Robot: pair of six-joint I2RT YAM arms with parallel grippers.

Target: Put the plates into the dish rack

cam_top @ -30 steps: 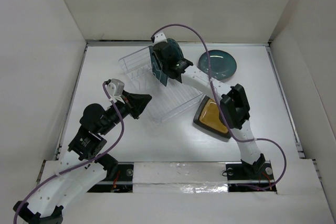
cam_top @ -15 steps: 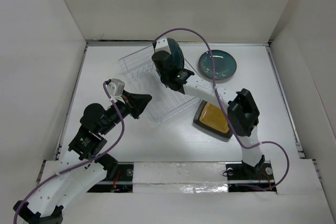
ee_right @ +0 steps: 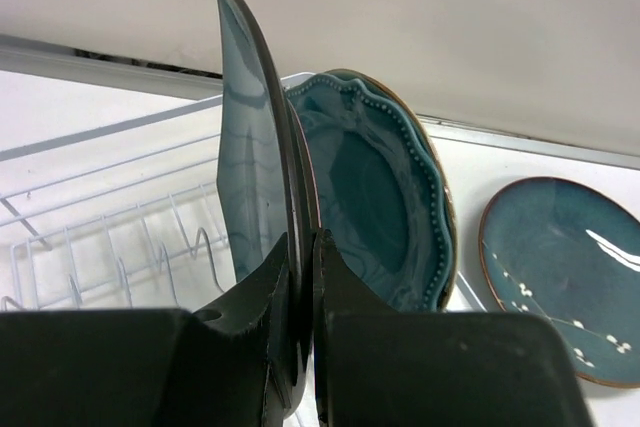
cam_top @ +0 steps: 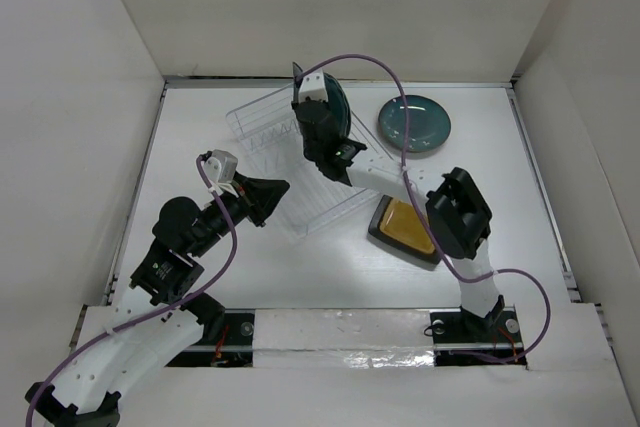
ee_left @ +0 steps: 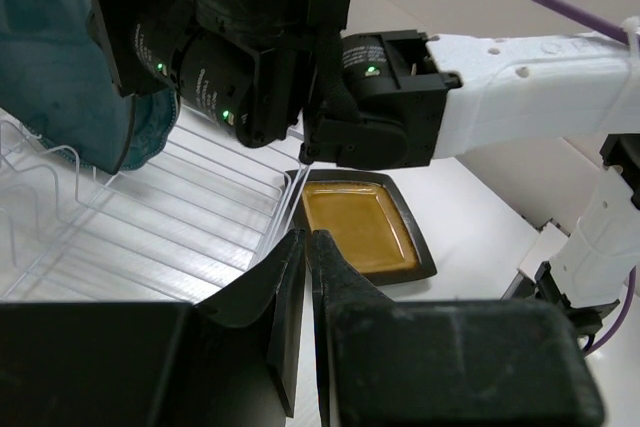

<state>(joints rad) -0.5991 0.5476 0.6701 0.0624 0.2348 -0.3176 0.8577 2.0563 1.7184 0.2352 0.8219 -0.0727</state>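
My right gripper (cam_top: pixel 316 112) (ee_right: pixel 303 242) is shut on the rim of the teal square plate (ee_right: pixel 250 147) (ee_left: pixel 55 67). It holds the plate upright and edge-on over the far end of the clear dish rack (cam_top: pixel 290 172) (ee_right: pixel 100 237). The teal scalloped plate (ee_right: pixel 385 197) (cam_top: pixel 339 103) stands upright just right of it. The dark teal round plate (cam_top: pixel 414 123) (ee_right: pixel 565 277) lies flat right of the rack. The black-rimmed amber square plate (cam_top: pixel 404 226) (ee_left: pixel 360 232) lies by the rack's near right corner. My left gripper (cam_top: pixel 272 193) (ee_left: pixel 306 242) is shut and empty at the rack's near left edge. The pale green plate is out of view.
White walls (cam_top: pixel 90 97) enclose the table on the left, the far side and the right. My right arm (cam_top: pixel 455 212) arches over the amber plate. A purple cable (cam_top: pixel 370 62) loops above the rack.
My right gripper has swung the teal square plate from a slant over the rack to upright and edge-on, a little farther back beside the scalloped plate. The left arm has not moved.
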